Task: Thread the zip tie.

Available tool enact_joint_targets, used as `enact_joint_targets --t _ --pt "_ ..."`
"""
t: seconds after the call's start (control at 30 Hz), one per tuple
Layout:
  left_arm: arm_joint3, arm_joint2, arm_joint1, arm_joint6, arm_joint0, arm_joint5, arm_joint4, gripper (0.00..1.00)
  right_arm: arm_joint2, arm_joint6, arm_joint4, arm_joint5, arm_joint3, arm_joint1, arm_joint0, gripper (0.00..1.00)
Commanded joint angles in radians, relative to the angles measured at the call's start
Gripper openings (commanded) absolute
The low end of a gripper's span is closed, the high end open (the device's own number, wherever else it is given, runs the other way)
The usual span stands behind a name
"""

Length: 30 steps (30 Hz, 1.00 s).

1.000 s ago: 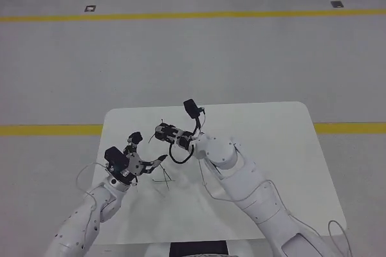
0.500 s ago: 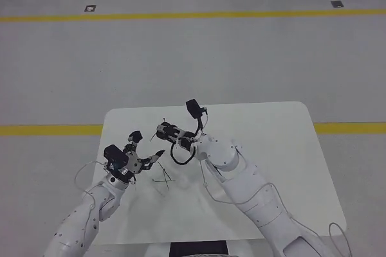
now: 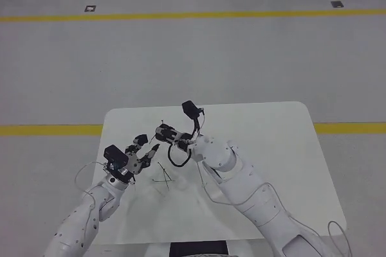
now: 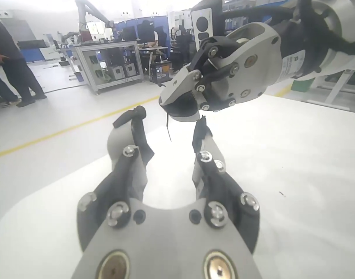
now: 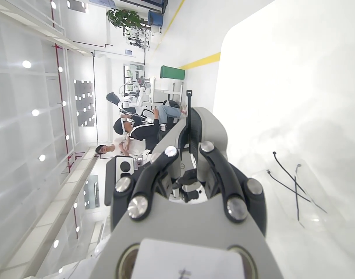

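My right gripper (image 5: 191, 113) is shut on a thin black zip tie (image 5: 189, 97), whose head sticks out past the fingertips. In the left wrist view the right gripper (image 4: 179, 113) hangs above the white table (image 4: 282, 152), and the zip tie's tail (image 4: 168, 129) dangles from it. My left gripper (image 4: 169, 119) is open just below, with the tail hanging between its two fingers and touching neither. From above, the left gripper (image 3: 148, 144) sits close beside the right gripper (image 3: 160, 132), over the table's left half.
Several loose black zip ties (image 3: 162, 177) lie crossed on the table (image 3: 276, 160) just in front of both grippers; they also show in the right wrist view (image 5: 294, 184). The table's left edge is close to the left arm.
My left gripper has barely moved and its fingers have narrowed around the hanging tail. The right gripper has shifted only slightly.
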Motion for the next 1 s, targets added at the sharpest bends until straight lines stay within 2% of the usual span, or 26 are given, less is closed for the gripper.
enact_joint_targets --t 0.0,0.13,0.23,0.63,0.97 --pt "0.003 0.001 0.0 0.0 -0.001 -0.004 -0.001 0.3 -0.004 0.004 0.0 -0.004 0.002 0.0 0.001 0.0" --pt "0.006 0.004 -0.001 0.0 -0.003 -0.009 -0.001 0.21 -0.011 0.013 -0.004 -0.017 0.007 0.001 0.005 0.0" --pt "0.007 0.005 -0.002 0.001 -0.004 -0.011 -0.001 0.18 -0.013 0.013 -0.004 -0.025 0.01 0.001 0.006 0.0" --pt "0.009 0.006 -0.003 0.004 -0.006 -0.009 -0.001 0.12 -0.015 0.015 0.008 -0.036 0.012 0.003 0.004 0.0" --pt "0.007 0.004 -0.004 0.007 -0.005 -0.01 -0.007 0.02 -0.012 0.024 0.016 -0.043 0.009 0.007 0.0 0.0"
